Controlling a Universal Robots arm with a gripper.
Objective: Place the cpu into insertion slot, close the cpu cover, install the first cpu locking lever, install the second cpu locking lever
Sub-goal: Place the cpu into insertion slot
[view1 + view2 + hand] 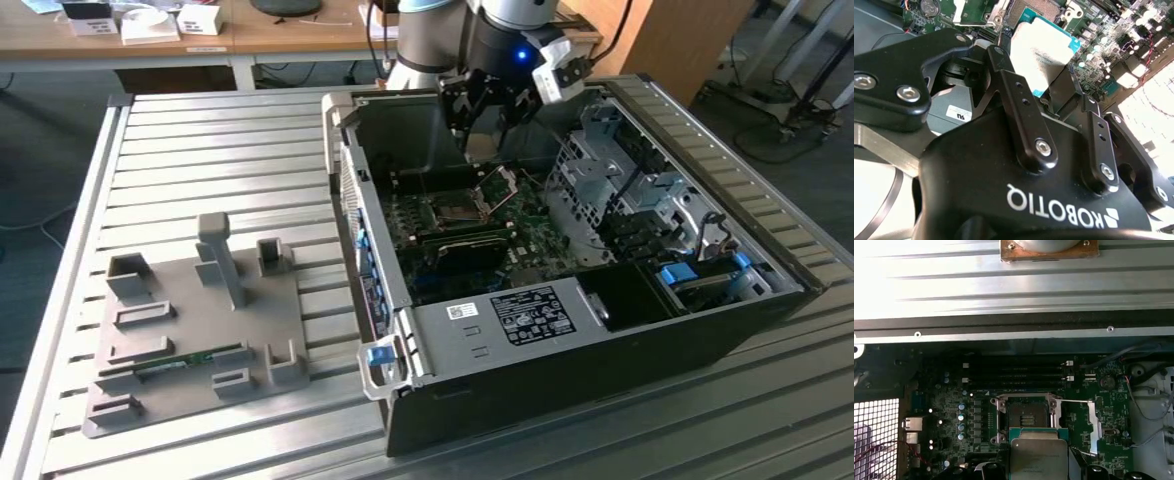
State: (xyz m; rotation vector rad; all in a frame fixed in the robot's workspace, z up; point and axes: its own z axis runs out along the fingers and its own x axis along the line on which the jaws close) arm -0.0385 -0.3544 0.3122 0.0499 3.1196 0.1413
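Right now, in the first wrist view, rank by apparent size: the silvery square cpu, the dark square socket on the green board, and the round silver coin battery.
Largest: the silvery square cpu, but it hangs nearest the camera, so its lead is unsure.
Next: the dark square socket.
Smallest: the round coin battery.

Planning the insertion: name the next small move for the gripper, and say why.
Probably ease the cpu down toward the open socket: the gripper is shut on it above the board, the socket is empty, and the cpu cover stands raised.
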